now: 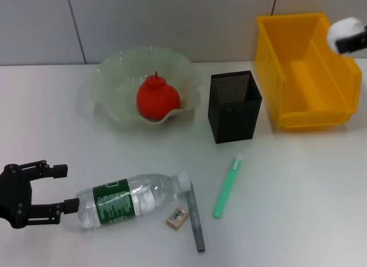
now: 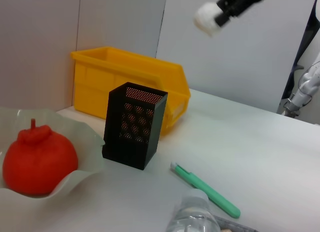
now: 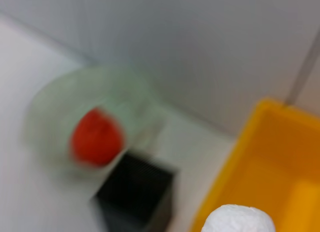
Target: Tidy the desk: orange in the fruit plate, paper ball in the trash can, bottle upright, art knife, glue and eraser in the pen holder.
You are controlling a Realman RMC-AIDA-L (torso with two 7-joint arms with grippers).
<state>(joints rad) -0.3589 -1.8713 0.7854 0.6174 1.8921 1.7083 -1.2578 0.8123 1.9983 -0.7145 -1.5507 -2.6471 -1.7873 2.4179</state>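
The orange (image 1: 157,99) lies in the pale-green fruit plate (image 1: 112,77). High over the yellow trash can (image 1: 304,72), my right gripper (image 1: 348,38) is shut on the white paper ball (image 1: 344,28); the ball (image 3: 240,219) hangs above the bin's rim. On the desk (image 1: 298,192) the bottle (image 1: 129,199) lies on its side. My left gripper (image 1: 60,189) is open at the bottle's base end. By the bottle's cap are the tan eraser (image 1: 178,217), the grey art knife (image 1: 196,218) and the green glue stick (image 1: 227,186). Between plate and bin stands the black mesh pen holder (image 1: 235,106).
A grey wall runs behind the desk. From the left wrist I see the pen holder (image 2: 134,126), the trash can (image 2: 125,77), the orange (image 2: 39,159) and the glue stick (image 2: 207,189) ahead of the bottle's cap (image 2: 195,199).
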